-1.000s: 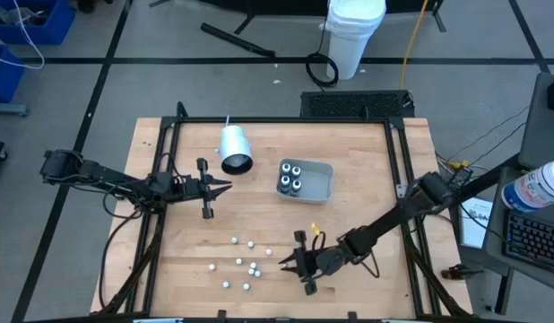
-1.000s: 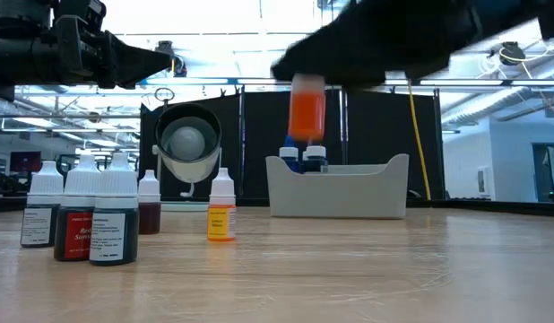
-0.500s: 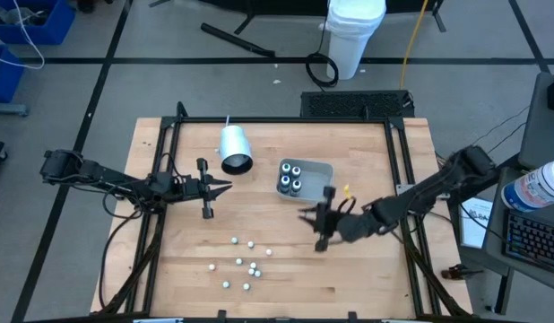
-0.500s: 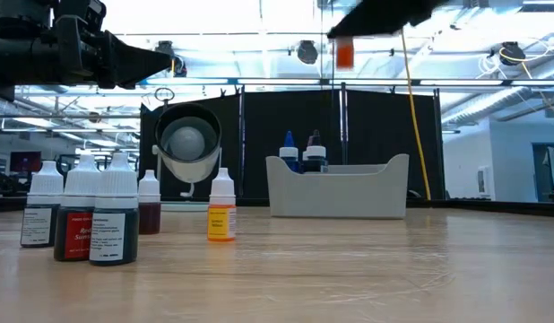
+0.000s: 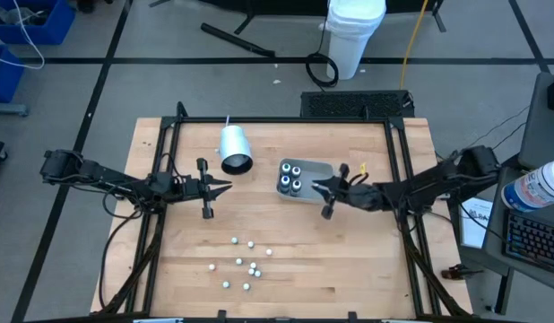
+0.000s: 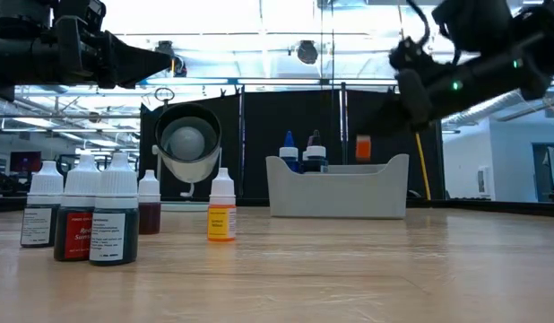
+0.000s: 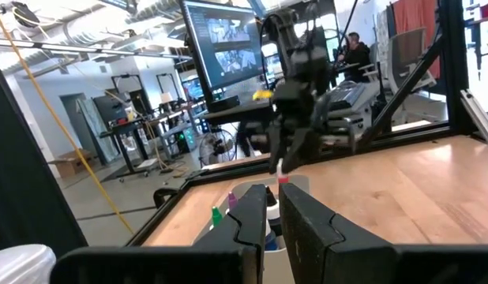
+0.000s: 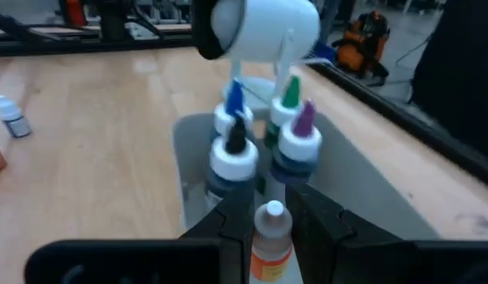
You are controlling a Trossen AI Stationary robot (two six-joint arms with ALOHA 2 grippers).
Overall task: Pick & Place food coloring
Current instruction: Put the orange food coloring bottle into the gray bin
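Right gripper (image 5: 324, 188): clamped on orange bottle (image 8: 269, 237), carried from near loose cluster to above tray (image 5: 324, 170), right end.
Tray contents: four capped bottles (image 5: 290, 177), left end.
Loose bottles (image 5: 245, 265): near side of table, left of centre.
Left gripper (image 5: 225, 187): fingers together, idle at left.
Meaning: transport done; lowering and release remaining.
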